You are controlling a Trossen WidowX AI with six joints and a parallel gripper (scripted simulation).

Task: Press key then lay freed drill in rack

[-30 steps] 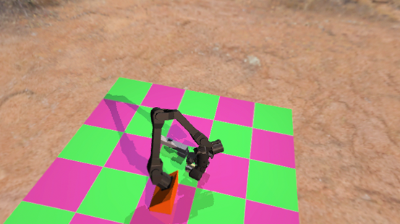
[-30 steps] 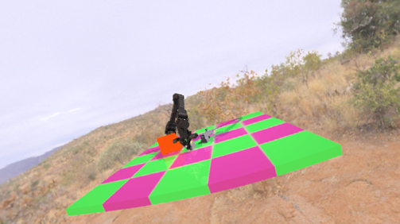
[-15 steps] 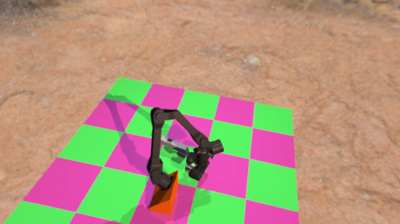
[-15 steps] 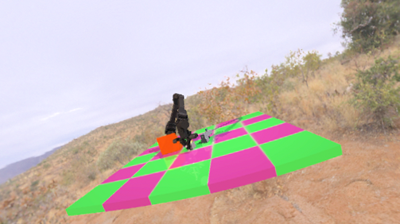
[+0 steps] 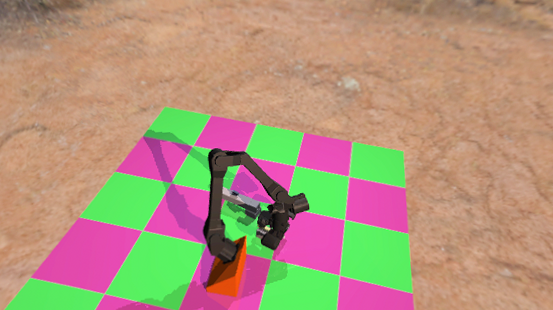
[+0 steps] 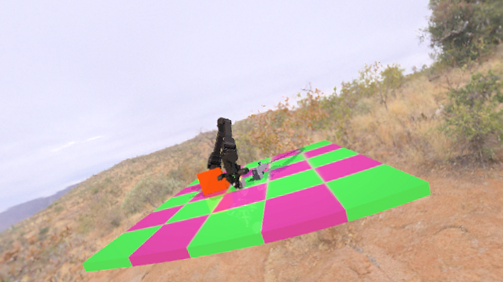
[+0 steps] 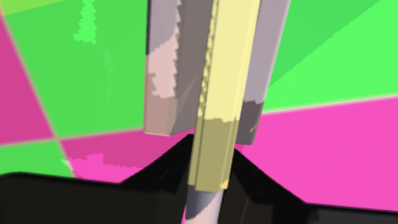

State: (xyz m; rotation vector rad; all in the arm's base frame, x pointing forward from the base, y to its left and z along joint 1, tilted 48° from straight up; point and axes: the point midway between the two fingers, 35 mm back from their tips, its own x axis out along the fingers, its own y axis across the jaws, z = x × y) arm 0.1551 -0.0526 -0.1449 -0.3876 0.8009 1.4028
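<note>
Checkered tabletop point(image 5: 377, 247) point(image 6: 303, 209): yellow bar point(image 7: 220, 100) clamped in the claw point(image 5: 264, 230) point(image 6: 238, 184) point(image 7: 204, 143) beside the grey channel point(image 7: 162, 85); racking probably still left tbh.

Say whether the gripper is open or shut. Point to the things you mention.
The gripper point(image 5: 265, 222) point(image 6: 238, 181) point(image 7: 204, 143) is shut on the yellow bar point(image 7: 227, 75) point(image 5: 267, 228); the wrist view shows black fingers on both sides.

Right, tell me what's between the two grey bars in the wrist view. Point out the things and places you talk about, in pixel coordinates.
In the wrist view, a yellow bar point(image 7: 225, 75) runs between the left point(image 7: 162, 75) and right grey bars point(image 7: 265, 50); whether it sits above them, I cannot tell.
</note>
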